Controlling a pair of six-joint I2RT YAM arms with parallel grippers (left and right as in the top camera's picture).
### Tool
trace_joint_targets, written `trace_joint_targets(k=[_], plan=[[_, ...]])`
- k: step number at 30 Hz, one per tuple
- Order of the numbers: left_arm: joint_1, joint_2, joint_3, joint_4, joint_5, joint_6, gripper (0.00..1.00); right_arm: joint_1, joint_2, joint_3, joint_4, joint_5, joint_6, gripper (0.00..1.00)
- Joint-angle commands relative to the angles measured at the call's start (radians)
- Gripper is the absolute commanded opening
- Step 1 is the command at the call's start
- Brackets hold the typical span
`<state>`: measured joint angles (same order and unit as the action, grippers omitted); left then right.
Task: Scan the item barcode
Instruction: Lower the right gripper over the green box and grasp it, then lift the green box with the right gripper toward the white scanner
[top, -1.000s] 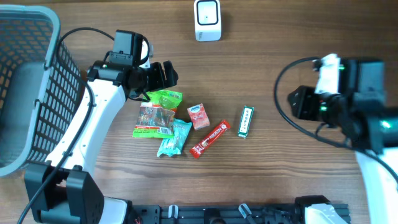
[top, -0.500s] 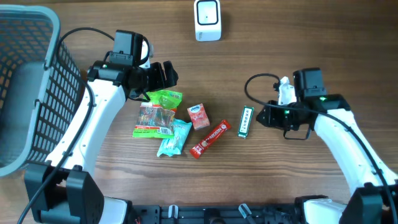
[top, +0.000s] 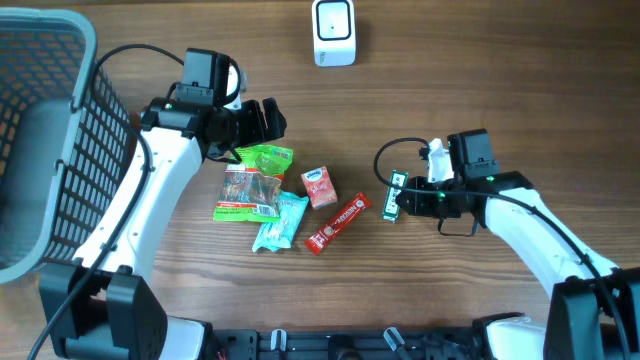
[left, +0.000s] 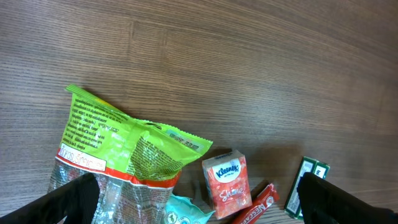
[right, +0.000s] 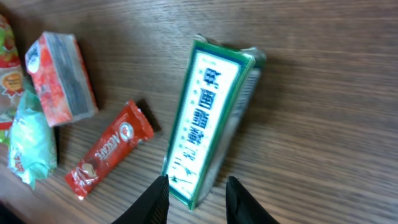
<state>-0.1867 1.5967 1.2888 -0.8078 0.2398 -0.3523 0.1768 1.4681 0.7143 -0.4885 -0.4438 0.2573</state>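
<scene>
Pick-up step: right gripper (right: 196, 186) straddles the near end of the green pack (right: 211, 112) lying on the table (right: 329, 124), clamped or not I cannot tell; next needs a firm pinch, then a lift toward the white scanner (top: 333, 32).

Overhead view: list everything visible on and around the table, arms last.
white barcode scanner: 1, white, top centre
grey mesh basket: 1, grey, left edge
green snack bag: 1, green, under left gripper
teal wrapper: 1, teal, beside green bag
orange-red tissue pack: 1, centre
red stick sachet: 1, red, centre
green-and-white slim box: 1, at right gripper
wooden table: 1, brown
left gripper: 1, black, open
right gripper: 1, black, straddling box end, grip unclear
</scene>
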Motion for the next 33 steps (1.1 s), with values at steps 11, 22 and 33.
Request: trace_joint_targets(k=[11,22,33], plan=[[0.004,-0.014,0.002,0.003,-0.003,0.016,1.00,0.055,0.009,-0.086,0.148,0.134,0.092,0.30],[0.004,-0.014,0.002,0.003,-0.003,0.016,1.00,0.062,0.033,-0.089,0.182,0.161,0.111,0.21],[0.004,-0.014,0.002,0.003,-0.003,0.016,1.00,0.060,0.082,-0.077,0.204,0.159,0.105,0.04]])
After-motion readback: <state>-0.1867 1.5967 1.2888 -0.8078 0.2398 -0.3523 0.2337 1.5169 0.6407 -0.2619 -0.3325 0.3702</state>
